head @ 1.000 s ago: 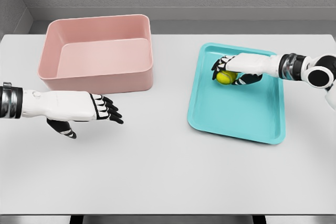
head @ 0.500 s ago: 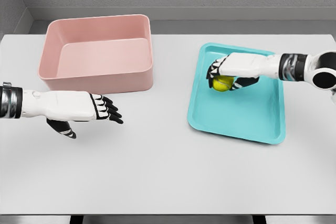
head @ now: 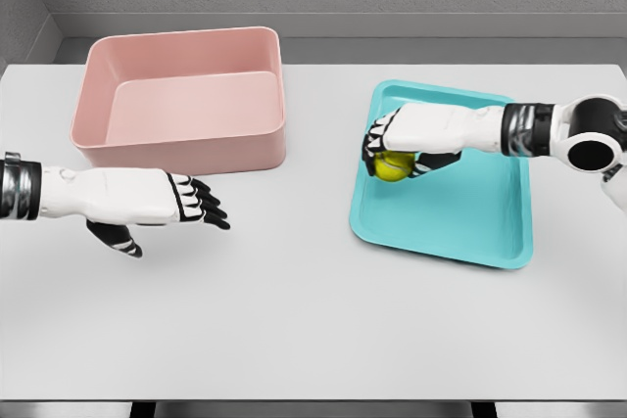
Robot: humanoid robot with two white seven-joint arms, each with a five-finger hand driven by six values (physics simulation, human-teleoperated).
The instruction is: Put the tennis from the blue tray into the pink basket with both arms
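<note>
Left hand (head: 147, 198) waiting near the table's left edge, fingers stretched out loosely, holding nothing. Farther back, right hand (head: 404, 139) curled around the ball (head: 390, 166) over the tray's (head: 460, 227) left rim. Best kept clamped and lifted clear before crossing to the basket (head: 181, 149). Half a second back, ball sat deeper inside the tray.

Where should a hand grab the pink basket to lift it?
Probably by its rim: the basket is open-topped with tall, smooth walls and no handles. The left hand hovers open in front, so coming down onto the near wall looks easiest.
</note>
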